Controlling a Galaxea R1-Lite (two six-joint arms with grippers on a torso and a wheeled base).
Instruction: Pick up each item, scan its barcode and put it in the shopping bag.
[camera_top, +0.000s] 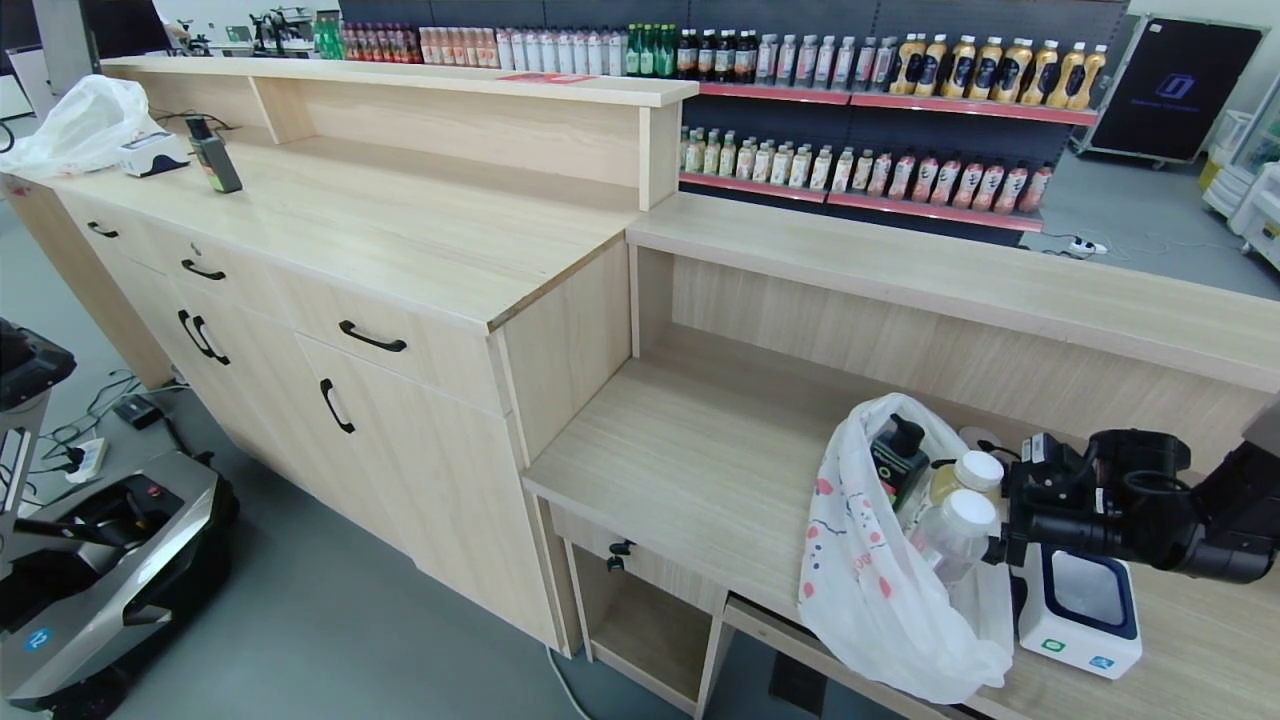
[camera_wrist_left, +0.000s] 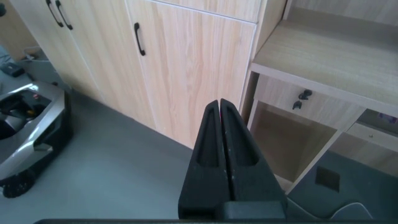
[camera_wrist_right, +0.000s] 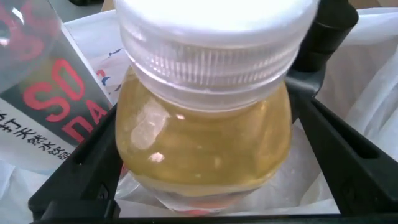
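White-capped bottle of yellow liquid, between right gripper's open fingers, at shopping bag mouth (scanner just beside). Looks like bagging step; next calls for drawing the open gripper back out. Left gripper pinched closed.

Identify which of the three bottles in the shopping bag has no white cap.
The dark bottle at the far side of the shopping bag: its top is black, the other two have white caps.

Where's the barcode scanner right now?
Head view, right side: the barcode scanner sits on the lower counter, right beside the shopping bag, on the side away from the tall cabinet.
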